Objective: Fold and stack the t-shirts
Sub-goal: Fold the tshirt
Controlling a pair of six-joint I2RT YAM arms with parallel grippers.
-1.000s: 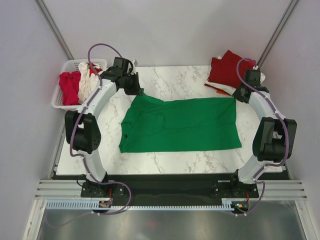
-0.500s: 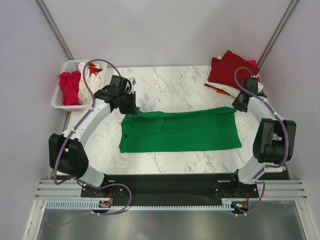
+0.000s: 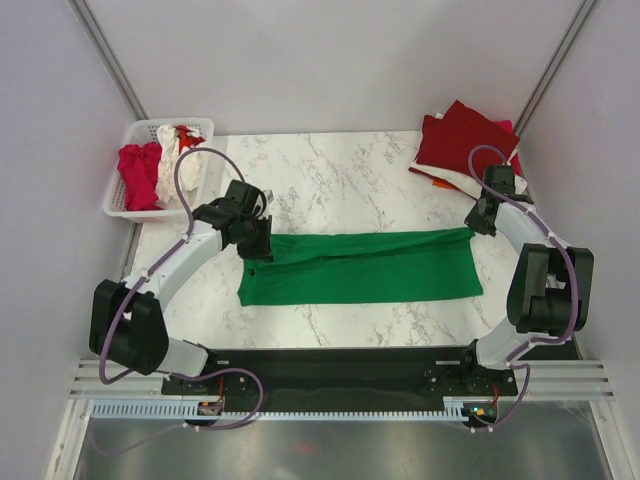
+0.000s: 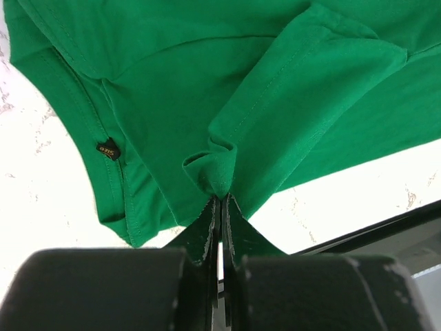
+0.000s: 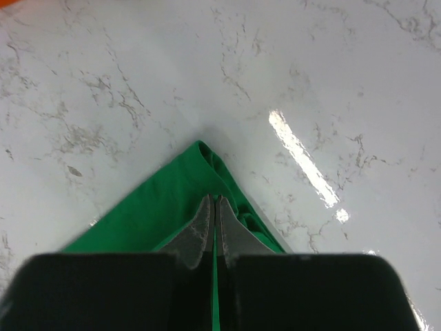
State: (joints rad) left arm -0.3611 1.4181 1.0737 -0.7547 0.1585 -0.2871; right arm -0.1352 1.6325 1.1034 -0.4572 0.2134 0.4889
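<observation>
Your left end effector (image 4: 220, 201) and right end effector (image 5: 215, 205) are clamped on opposite ends of the shirt (image 3: 370, 265), so the fold between them runs taut; the layers beneath seem aligned.

One green t-shirt (image 3: 370, 265), one dark red t-shirt (image 3: 460, 135), one basket (image 3: 150, 123), two claws: left claw (image 4: 220, 201), right claw (image 5: 213, 201)
</observation>
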